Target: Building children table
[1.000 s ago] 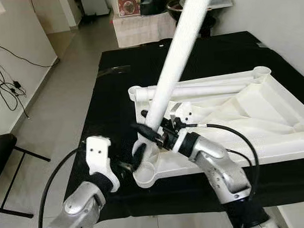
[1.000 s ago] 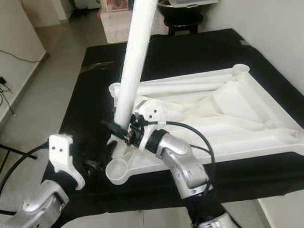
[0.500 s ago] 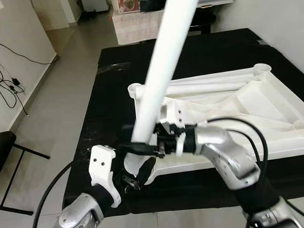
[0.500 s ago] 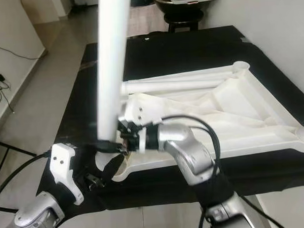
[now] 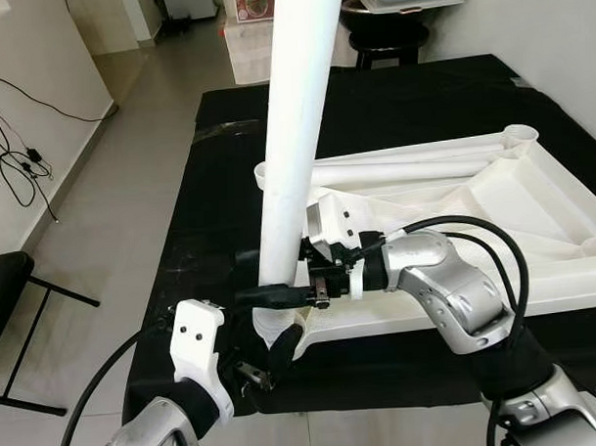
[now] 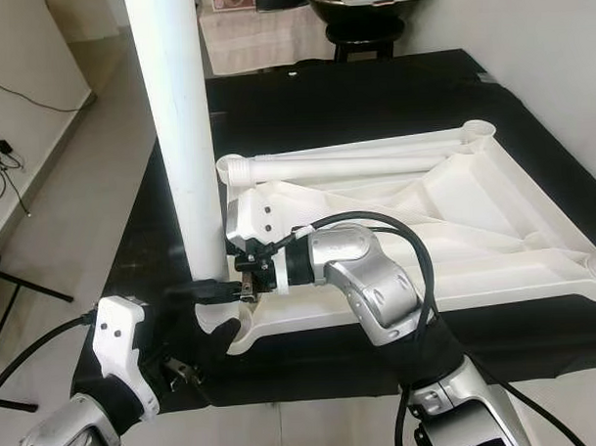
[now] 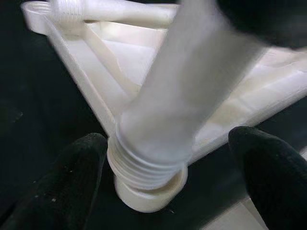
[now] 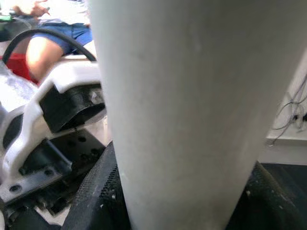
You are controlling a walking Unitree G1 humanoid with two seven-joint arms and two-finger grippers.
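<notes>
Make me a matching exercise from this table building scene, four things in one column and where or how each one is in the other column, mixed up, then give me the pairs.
Things:
1. upright table leg
2. spare table leg
3. tabletop
4. left gripper

States:
A. lying flat inside the upturned tabletop
B. upside down on the black cloth
C. open, a finger on either side of the corner socket
D. held by the right gripper, threaded end at the corner socket

Pairs: 1-D, 2-A, 3-B, 4-C
</notes>
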